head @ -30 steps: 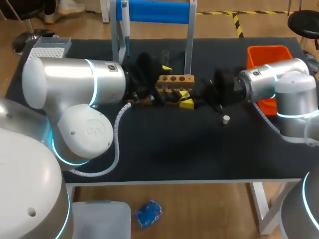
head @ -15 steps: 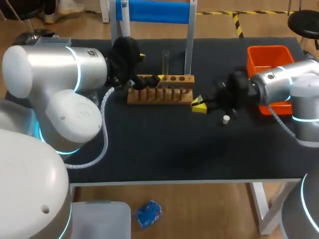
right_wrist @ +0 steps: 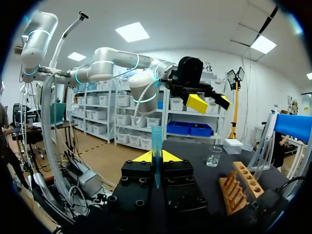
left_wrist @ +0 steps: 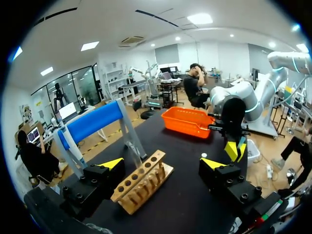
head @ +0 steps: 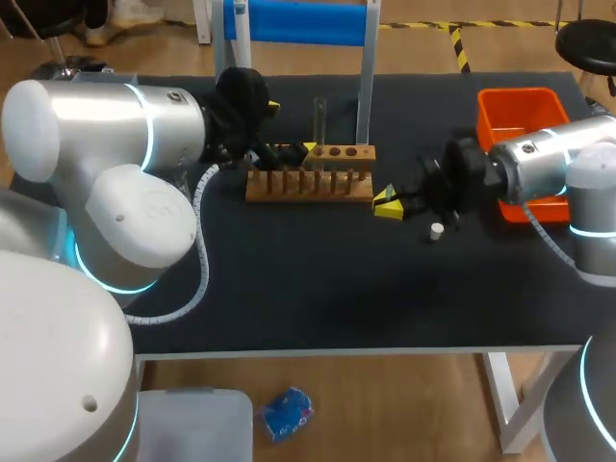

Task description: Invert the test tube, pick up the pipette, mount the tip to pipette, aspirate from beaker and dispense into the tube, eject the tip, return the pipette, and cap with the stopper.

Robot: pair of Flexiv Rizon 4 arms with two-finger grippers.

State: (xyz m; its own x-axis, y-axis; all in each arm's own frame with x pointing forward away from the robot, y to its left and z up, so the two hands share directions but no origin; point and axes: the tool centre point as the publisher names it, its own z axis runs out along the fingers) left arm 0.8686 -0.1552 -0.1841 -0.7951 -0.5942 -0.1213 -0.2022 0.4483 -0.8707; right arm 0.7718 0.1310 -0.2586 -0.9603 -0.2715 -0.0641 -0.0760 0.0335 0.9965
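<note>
The wooden rack (head: 308,183) stands mid-table with a clear test tube (head: 320,120) upright in its back row. My left gripper (head: 291,127) is open wide, hovering by the rack's left end; in the left wrist view it (left_wrist: 162,165) is empty, with the rack (left_wrist: 141,183) ahead. My right gripper (head: 388,203) is just right of the rack. In the right wrist view it (right_wrist: 156,156) is shut on a bluish pipette tip (right_wrist: 156,141), held upright with the wide end up. The white stopper (head: 437,230) lies near the right gripper. The pipette is not clearly seen.
A blue stand (head: 298,24) rises behind the rack. An orange bin (head: 520,111) sits at the right rear, partly behind my right arm. A glass beaker (right_wrist: 213,156) stands on the table beyond the rack in the right wrist view.
My left gripper has drawn back from the rack's middle to its left end, leaving the tube upright. My right gripper has backed off to the right, still shut.
</note>
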